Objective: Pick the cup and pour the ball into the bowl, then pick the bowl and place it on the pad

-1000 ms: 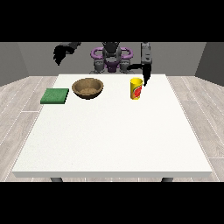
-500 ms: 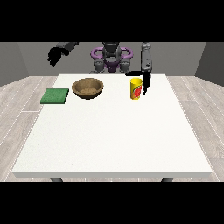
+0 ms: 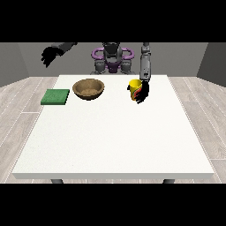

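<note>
The fingers (image 3: pixel 140 99) of the hand at the view's right (image 3: pixel 142 92) hang down against the side of the yellow cup (image 3: pixel 134 88); whether they are curled round it or merely beside it cannot be told, and the cup stands upright on the white table (image 3: pixel 114 132) with its ball hidden from view. The hand at the view's left (image 3: pixel 48 55) is raised well clear of the table, fingers drooping loosely and holding nothing. Judged from this layout, nothing is complete: the pour into the wooden bowl (image 3: pixel 88 88) and the transfer of that bowl to the green pad (image 3: pixel 55 96) both remain.
</note>
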